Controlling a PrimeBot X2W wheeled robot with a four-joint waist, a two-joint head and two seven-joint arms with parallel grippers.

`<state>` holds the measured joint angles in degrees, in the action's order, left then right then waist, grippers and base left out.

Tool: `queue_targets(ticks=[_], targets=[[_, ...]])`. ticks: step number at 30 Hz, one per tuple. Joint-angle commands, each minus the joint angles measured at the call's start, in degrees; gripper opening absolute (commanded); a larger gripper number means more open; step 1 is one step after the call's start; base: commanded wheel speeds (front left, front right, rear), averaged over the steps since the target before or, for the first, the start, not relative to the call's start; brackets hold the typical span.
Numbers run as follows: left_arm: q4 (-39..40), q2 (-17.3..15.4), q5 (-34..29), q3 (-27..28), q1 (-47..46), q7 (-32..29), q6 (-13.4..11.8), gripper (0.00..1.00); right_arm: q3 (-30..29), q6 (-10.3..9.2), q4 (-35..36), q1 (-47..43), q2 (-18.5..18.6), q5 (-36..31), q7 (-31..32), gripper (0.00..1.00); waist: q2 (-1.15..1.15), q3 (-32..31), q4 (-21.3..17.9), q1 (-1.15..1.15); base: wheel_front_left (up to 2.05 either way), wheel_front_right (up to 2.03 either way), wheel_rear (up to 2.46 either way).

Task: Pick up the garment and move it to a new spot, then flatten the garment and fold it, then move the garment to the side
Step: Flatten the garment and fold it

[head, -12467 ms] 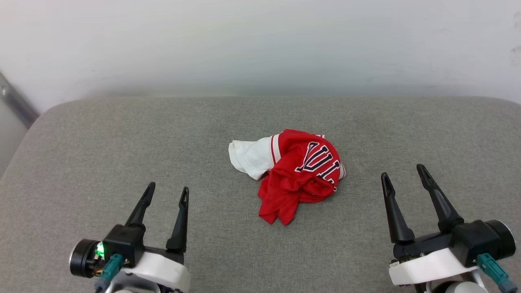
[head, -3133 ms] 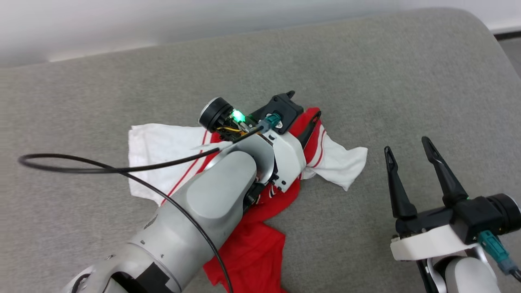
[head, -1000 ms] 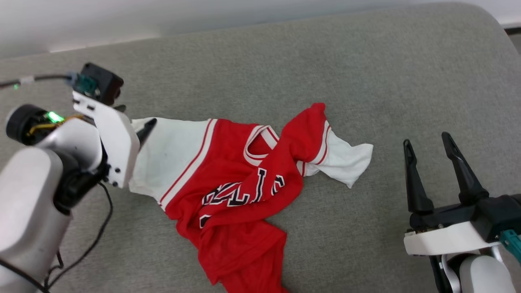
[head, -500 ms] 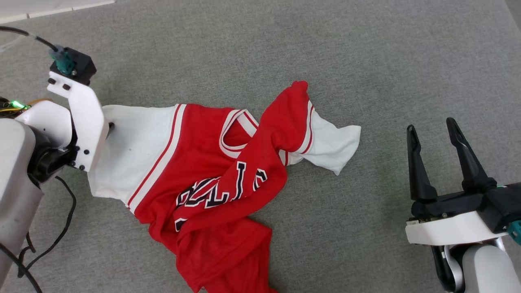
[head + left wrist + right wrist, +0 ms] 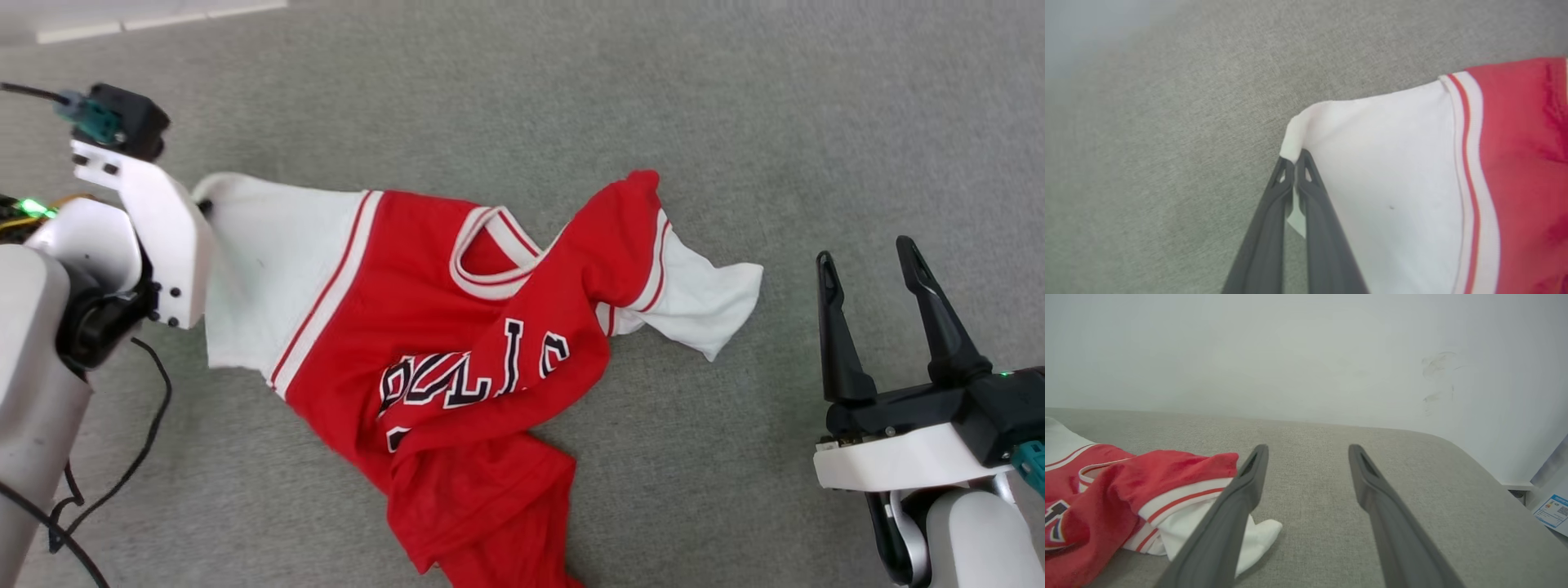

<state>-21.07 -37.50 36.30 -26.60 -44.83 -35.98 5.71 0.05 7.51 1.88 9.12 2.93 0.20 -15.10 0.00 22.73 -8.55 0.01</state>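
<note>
- Left gripper [image 5: 1293, 162] is clamped on just a white sleeve corner of the garment [image 5: 424, 327] — the thin fabric may slip free.
- Right gripper [image 5: 865, 251] stands wide and empty — a one-sided pull could bunch the twist.

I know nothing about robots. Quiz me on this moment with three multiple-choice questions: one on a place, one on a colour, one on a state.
1. Where does the left gripper pinch the shirt?
A. the collar
B. the corner of a white sleeve
C. the red bottom hem

2. What colour are the letters on it?
A. black, outlined white
B. yellow
C. green

3. How is the right gripper?
A. shut on the shirt
B. shut, empty
C. open, apart from the shirt

Answers:
1 B, the left wrist view shows its fingers closed on the sleeve corner.
2 A, black letters with white edges on red.
3 C, its jaws stand spread beside the shirt, not touching.
</note>
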Motion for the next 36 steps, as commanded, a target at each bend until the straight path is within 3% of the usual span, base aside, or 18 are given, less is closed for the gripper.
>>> queue_targets(ticks=[1, 7, 14, 16, 19, 20, 22, 23, 28, 32, 36], targets=[[-0.1, -0.6, -0.6, 0.7, 1.0, 2.2, -0.3, 0.00, 0.0, -0.04, -0.2, -0.2, -0.1, -0.5, -0.1, 1.00, 0.00, -1.7, 1.4, -0.01, 0.00, 0.00, 0.00], [-0.1, -1.3, 0.2, 3.5, 4.6, 10.2, -1.4, 0.00, 0.0, -0.04, -1.4, -1.7, -0.1, -1.6, -0.1, 1.00, 0.00, -5.8, 4.3, -0.01, 0.00, 0.00, 0.00], [2.8, -1.8, 2.9, 6.3, 19.4, 18.8, -4.7, 0.00, -0.2, -0.04, -3.0, -4.3, -0.1, -2.4, -0.1, 1.00, 0.00, -10.2, 8.2, -0.01, 0.00, 0.00, 0.00], [4.4, -1.3, 1.6, 5.7, 21.6, 21.6, -5.1, 1.00, -0.1, -0.04, -3.3, -4.6, -0.1, -2.6, -0.1, 1.00, 0.00, -10.6, 8.6, -0.01, 0.00, 0.00, 0.00], [7.7, 0.4, -0.9, 6.0, 24.1, 29.5, -6.9, 1.00, -0.1, -0.04, -3.7, -4.7, -0.1, -2.6, -0.1, 1.00, 0.00, -11.3, 9.1, -0.01, 0.00, 0.00, 0.00], [7.7, 0.4, -0.9, 6.0, 24.1, 29.5, -6.9, 1.00, -0.1, -0.04, -3.7, -4.7, -0.1, -2.6, -0.1, 1.00, 0.00, -11.3, 9.1, -0.01, 0.00, 0.00, 0.00], [10.3, 1.8, -2.7, 6.9, 26.2, 36.9, -8.8, 1.00, 0.0, -0.04, -3.9, -5.0, -0.1, -3.0, -0.1, 1.00, 0.00, -12.4, 9.6, -0.01, 0.00, 0.00, 0.00], [10.3, 1.8, -2.7, 6.9, 26.2, 36.9, -8.8, 1.00, 0.0, -0.04, -3.9, -5.0, -0.1, -3.0, -0.1, 1.00, 0.00, -12.4, 9.6, -0.01, 0.00, 0.00, 0.00], [16.1, 3.3, -6.2, 7.4, 30.7, 48.0, -10.8, 1.00, -0.8, -0.04, -3.7, -5.7, -0.1, -2.8, -0.1, 1.00, 0.00, -14.8, 10.2, -0.01, 0.00, 0.00, 0.00], [20.6, 5.6, -8.6, 8.6, 36.9, 50.6, -15.1, 1.00, 0.1, -0.04, -5.3, -6.2, 1.5, -2.1, 0.1, 1.00, 0.00, -16.6, 10.8, -0.01, 0.00, 0.00, 0.00], [25.2, 7.9, -10.3, 9.8, 42.4, 51.1, -18.3, 1.00, 4.2, -0.04, -6.3, -3.6, 6.7, 1.5, 9.0, 1.00, 0.00, -16.9, 11.8, -0.01, 0.00, 0.00, 0.00]])
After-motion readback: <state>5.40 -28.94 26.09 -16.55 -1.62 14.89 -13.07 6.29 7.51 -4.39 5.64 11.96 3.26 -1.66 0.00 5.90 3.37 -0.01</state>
